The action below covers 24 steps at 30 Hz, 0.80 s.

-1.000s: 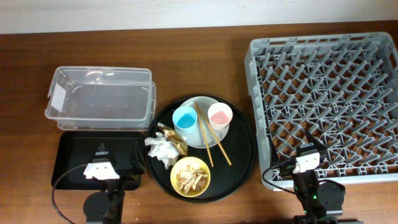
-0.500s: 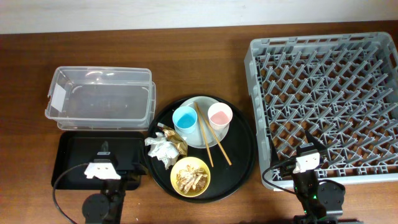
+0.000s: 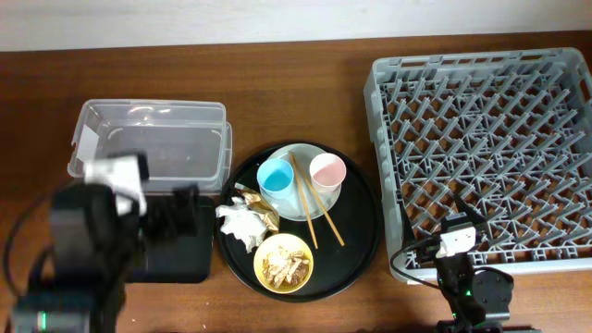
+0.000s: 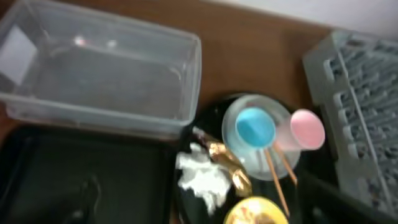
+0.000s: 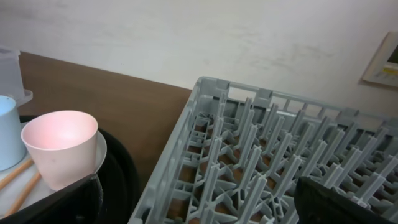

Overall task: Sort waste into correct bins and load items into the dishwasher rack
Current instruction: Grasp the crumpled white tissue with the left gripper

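Left gripper point(image 3: 172, 215): hovers blurred above shallow black rectangular tray point(image 3: 180, 265); open or closed, cannot tell. Right gripper point(image 5: 196, 186): sits at near edge of large grey plastic peg crate point(image 3: 481, 65), fingers wide apart, empty. On white round plate point(image 3: 297, 154): small light-blue cup point(image 3: 275, 178), small pink cup point(image 3: 326, 171), thin wooden chopsticks point(image 3: 311, 209). Beside plate: crumpled white paper tissue point(image 3: 240, 223), gold-brown wrapper point(image 3: 265, 215), yellow bowl point(image 3: 309, 265) holding beige crumbs point(image 3: 282, 264).

Left arm point(image 3: 83, 236) and right arm point(image 3: 472, 294) black — white blocks point(image 3: 116, 171), thin black cables point(image 3: 393, 264).
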Each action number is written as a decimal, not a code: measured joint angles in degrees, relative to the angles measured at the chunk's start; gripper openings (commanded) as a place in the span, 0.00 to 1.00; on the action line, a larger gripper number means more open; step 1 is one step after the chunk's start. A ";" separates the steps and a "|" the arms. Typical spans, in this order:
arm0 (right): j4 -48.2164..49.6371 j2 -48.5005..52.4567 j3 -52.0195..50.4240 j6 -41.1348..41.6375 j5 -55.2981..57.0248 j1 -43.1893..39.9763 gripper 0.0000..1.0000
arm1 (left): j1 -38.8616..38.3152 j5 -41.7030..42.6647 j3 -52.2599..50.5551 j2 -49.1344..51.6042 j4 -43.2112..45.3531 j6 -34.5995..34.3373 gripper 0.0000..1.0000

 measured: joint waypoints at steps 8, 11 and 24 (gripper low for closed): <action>0.00 0.02 -0.02 0.07 -0.02 0.00 0.99 | -2.56 7.69 8.07 21.05 -9.27 -1.75 0.00; 0.00 0.02 -0.02 0.07 0.00 0.00 0.99 | -10.34 3.78 3.56 23.58 -7.87 -7.56 0.30; 0.00 0.02 0.00 0.04 0.00 0.00 0.99 | -18.16 -5.88 -12.17 33.27 7.13 -43.19 0.62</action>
